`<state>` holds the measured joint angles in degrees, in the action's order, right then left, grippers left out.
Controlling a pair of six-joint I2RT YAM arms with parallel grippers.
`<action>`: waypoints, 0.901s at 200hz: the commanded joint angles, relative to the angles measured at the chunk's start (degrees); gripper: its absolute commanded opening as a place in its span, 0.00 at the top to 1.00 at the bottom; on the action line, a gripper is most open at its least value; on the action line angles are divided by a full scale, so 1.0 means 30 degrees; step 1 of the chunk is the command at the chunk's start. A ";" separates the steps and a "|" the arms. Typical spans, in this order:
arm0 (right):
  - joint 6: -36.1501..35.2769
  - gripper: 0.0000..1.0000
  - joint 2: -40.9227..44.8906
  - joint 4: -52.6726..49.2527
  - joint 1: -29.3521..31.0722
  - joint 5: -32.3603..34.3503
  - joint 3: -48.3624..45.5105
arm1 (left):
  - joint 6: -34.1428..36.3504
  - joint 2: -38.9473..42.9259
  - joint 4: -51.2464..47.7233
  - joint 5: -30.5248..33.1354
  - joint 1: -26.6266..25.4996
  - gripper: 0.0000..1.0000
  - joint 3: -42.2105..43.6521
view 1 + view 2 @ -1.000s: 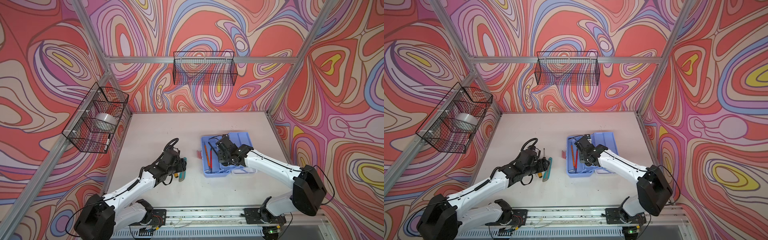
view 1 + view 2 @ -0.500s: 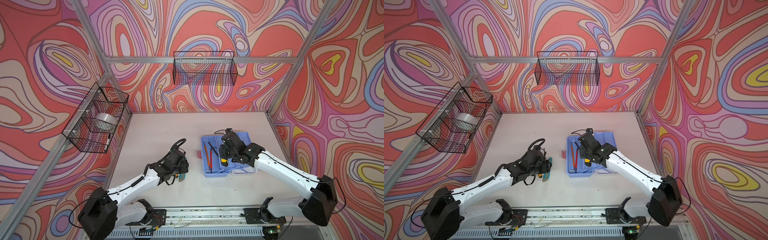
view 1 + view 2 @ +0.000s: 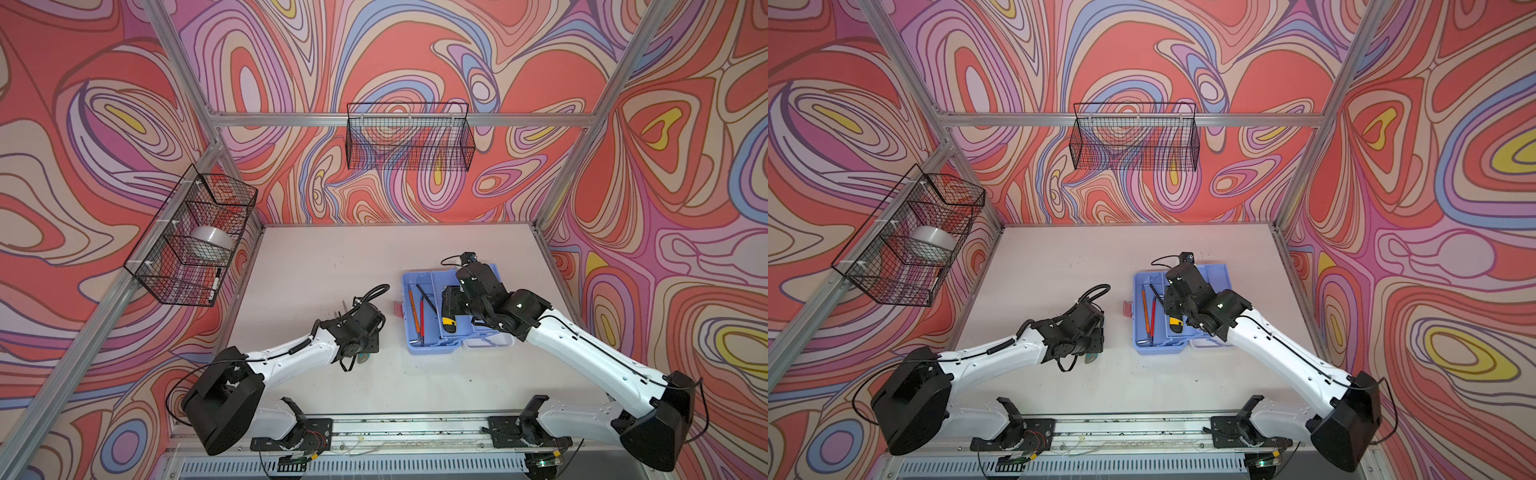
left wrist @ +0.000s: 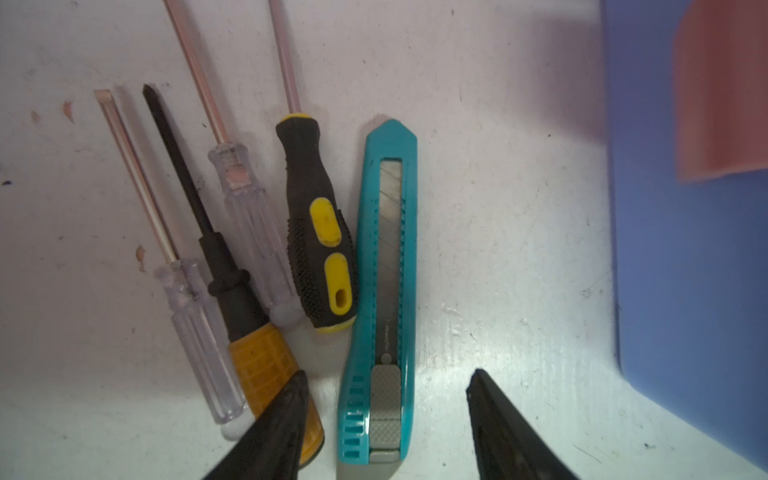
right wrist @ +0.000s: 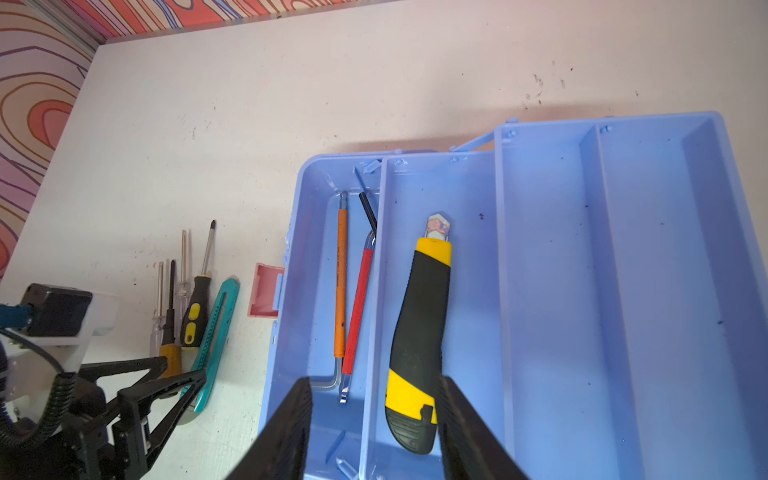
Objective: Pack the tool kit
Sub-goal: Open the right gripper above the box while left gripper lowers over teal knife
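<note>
The tool kit's light blue tray [image 5: 505, 291] lies unfolded on the table, its pink latch [image 5: 264, 291] facing the loose tools. An orange hex key [image 5: 340, 286], a red one [image 5: 357, 307] and a black one [image 5: 368, 208] lie in its outer slot. A yellow-black utility knife [image 5: 419, 332] rests in the adjoining compartment. My right gripper [image 5: 374, 379] hovers open above it, one finger beside the knife. Several screwdrivers [image 4: 316, 232] and a teal utility knife [image 4: 386, 270] lie on the table. My left gripper [image 4: 386, 376] stands open astride the teal knife's slider end.
A wire basket [image 3: 409, 137] hangs on the back wall. Another basket [image 3: 183, 249] on the left wall holds a tape roll [image 3: 212, 241] and a marker. Aluminium frame posts edge the table. A white part [image 3: 490, 341] shows beside the tray's near corner.
My left gripper has come down over the teal knife and its jaws have narrowed a little. The right gripper rose, uncovering the yellow-black knife lying in the tray.
</note>
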<state>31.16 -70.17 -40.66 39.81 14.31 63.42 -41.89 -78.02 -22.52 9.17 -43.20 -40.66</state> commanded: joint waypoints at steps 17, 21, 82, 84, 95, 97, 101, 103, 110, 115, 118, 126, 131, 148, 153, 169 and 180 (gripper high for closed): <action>0.0081 0.50 0.0072 0.0196 -0.0021 0.0411 -0.0370 | -0.0473 -0.0547 -0.0194 0.0060 -0.0131 0.39 0.0166; 0.0079 0.50 0.0043 0.0203 -0.0013 0.0439 -0.0368 | -0.0480 -0.0605 -0.0149 0.0063 -0.0131 0.39 0.0166; 0.0044 0.50 -0.0031 0.0317 -0.0028 0.0591 -0.0602 | -0.0379 -0.1492 0.0620 -0.0462 -0.0159 0.45 0.0196; 0.0022 0.51 -0.0006 0.0314 -0.0014 0.0607 -0.0617 | -0.0367 -0.1545 0.0652 -0.0474 -0.0145 0.45 0.0196; 0.0072 0.51 0.0023 0.0338 -0.0017 0.0648 -0.0661 | -0.0385 -0.1689 0.0755 -0.0511 -0.0146 0.46 0.0196; 0.0073 0.51 0.0014 0.0319 -0.0026 0.0629 -0.0661 | -0.0391 -0.1704 0.0751 -0.0530 -0.0127 0.46 0.0196; 0.0084 0.51 0.0012 0.0317 -0.0028 0.0656 -0.0661 | -0.0392 -0.1751 0.0767 -0.0505 -0.0151 0.47 0.0196; 0.0076 0.51 0.0034 0.0314 -0.0029 0.0674 -0.0661 | -0.0392 -0.1763 0.0753 -0.0507 -0.0151 0.47 0.0196; 0.0058 0.51 0.0063 0.0323 -0.0019 0.0672 -0.0691 | -0.0396 -0.1810 0.0810 -0.0529 -0.0134 0.47 0.0194; 0.0062 0.51 0.0089 0.0313 -0.0014 0.0728 -0.0690 | -0.0396 -0.1851 0.0800 -0.0495 -0.0146 0.47 0.0196; 0.0072 0.51 0.0098 0.0338 -0.0027 0.0731 -0.0705 | -0.0419 -0.1880 0.0814 -0.0506 -0.0155 0.48 0.0196; 0.0028 0.51 0.0127 0.0328 -0.0028 0.0769 -0.0734 | -0.0422 -0.1964 0.0803 -0.0509 -0.0133 0.48 0.0167; 0.0044 0.51 0.0129 0.0334 -0.0029 0.0793 -0.0748 | -0.0422 -0.2022 0.0834 -0.0535 -0.0132 0.48 0.0166; 0.0033 0.51 0.0158 0.0294 -0.0017 0.0906 -0.0820 | -0.0423 -0.2248 0.0913 -0.0566 -0.0142 0.49 0.0108; 0.0042 0.51 0.0193 0.0311 -0.0027 0.0933 -0.0843 | -0.0422 -0.2357 0.0959 -0.0566 -0.0144 0.50 0.0093; 0.0073 0.51 0.0225 0.0378 -0.0014 0.0995 -0.1008 | -0.0422 -0.2703 0.0945 -0.0566 -0.0131 0.53 -0.0034; 0.0113 0.51 0.0266 0.0430 -0.0029 0.1002 -0.1070 | -0.0422 -0.2926 0.0944 -0.0566 -0.0154 0.55 -0.0096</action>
<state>31.14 -70.19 -39.81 39.81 16.05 61.45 -42.24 -85.14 -19.79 7.49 -43.24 -40.62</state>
